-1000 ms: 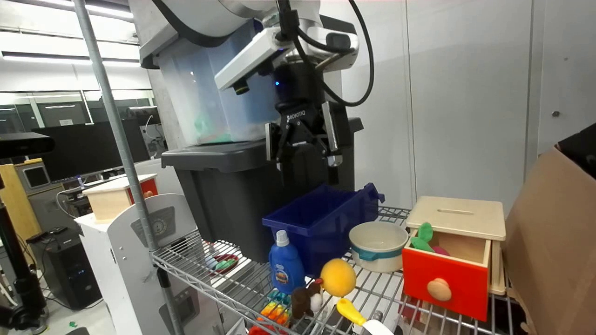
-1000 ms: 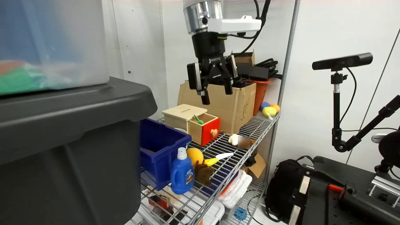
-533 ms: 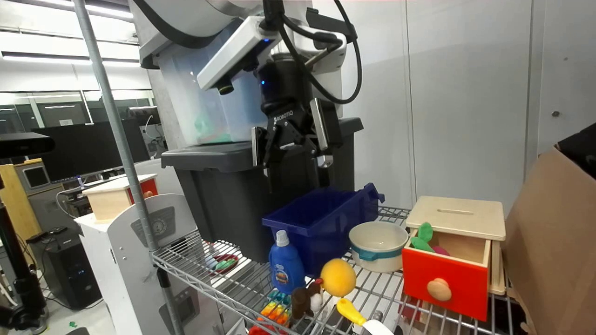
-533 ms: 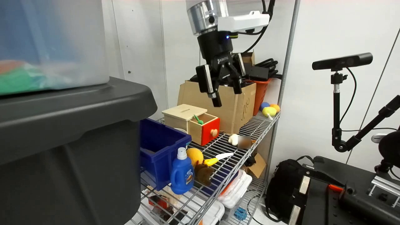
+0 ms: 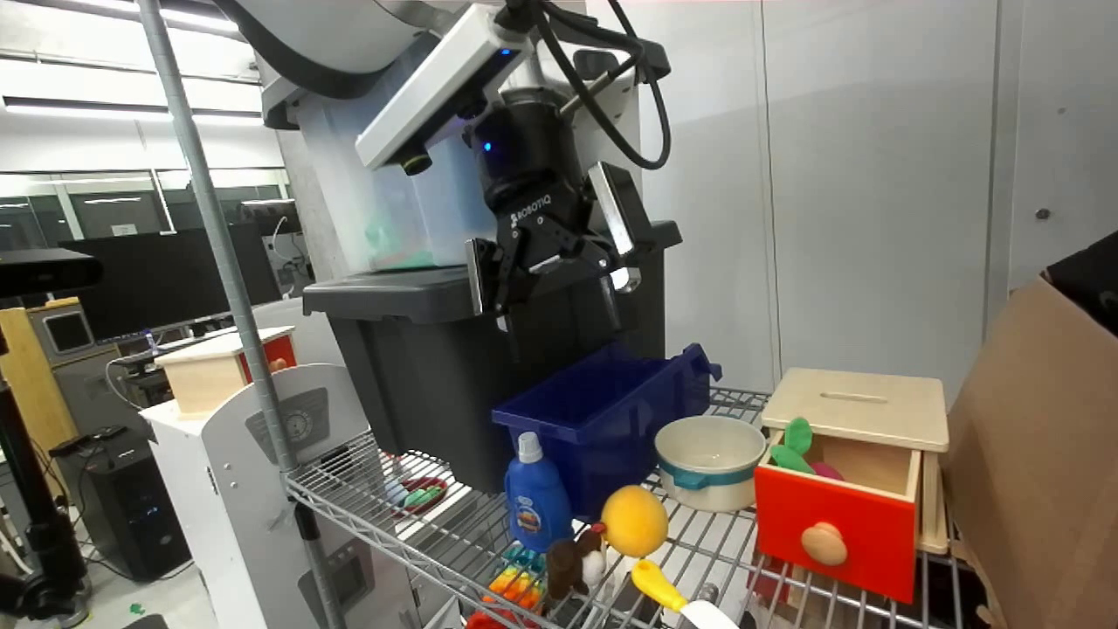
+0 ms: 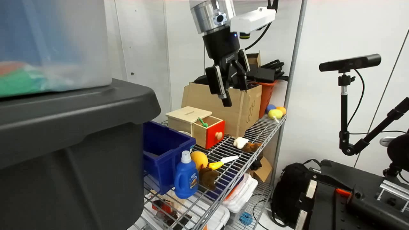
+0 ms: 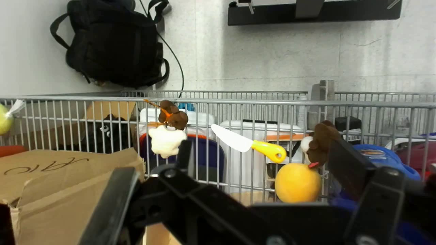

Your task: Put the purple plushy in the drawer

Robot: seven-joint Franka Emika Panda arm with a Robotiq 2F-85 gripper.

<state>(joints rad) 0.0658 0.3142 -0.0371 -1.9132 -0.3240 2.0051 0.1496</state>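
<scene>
Nearby, front edge of the grey wire shelf (image 7: 259,101): an unguarded drop; anything small knocked over this rail would probably be lost below.
Yellow-handled white knife (image 7: 248,145): lying near that edge; a low sweep could push it off.
Round orange ball (image 5: 635,521): farther in from the edge; liable to roll if brushed, the bars giving little hold.
Red-fronted wooden drawer (image 5: 873,542): pulled out toward the front edge; an off-centre shove on its round knob (image 5: 824,543) could wedge it.
Soft magenta-purple plushy (image 5: 825,472): inside the pulled-out drawer, partly hidden by the front panel; the placing appears complete.
Green leaf-shaped pieces (image 5: 797,437): next to the plushy and standing above the drawer rim, whether joined to it cannot be told; on closing, they could catch under the box's top.
Light wooden box (image 5: 860,419): behind the drawer front, toward the rear edge; if it weighs little, a push might slide it whole instead of closing the drawer.
Black two-fingered Robotiq gripper (image 6: 235,95): high above the shelf, well apart from the drawer, tilted, jaws spread wide with nothing between them; lowered at this spread, it could strike the box's top or hook the green pieces and lift the plushy out.
</scene>
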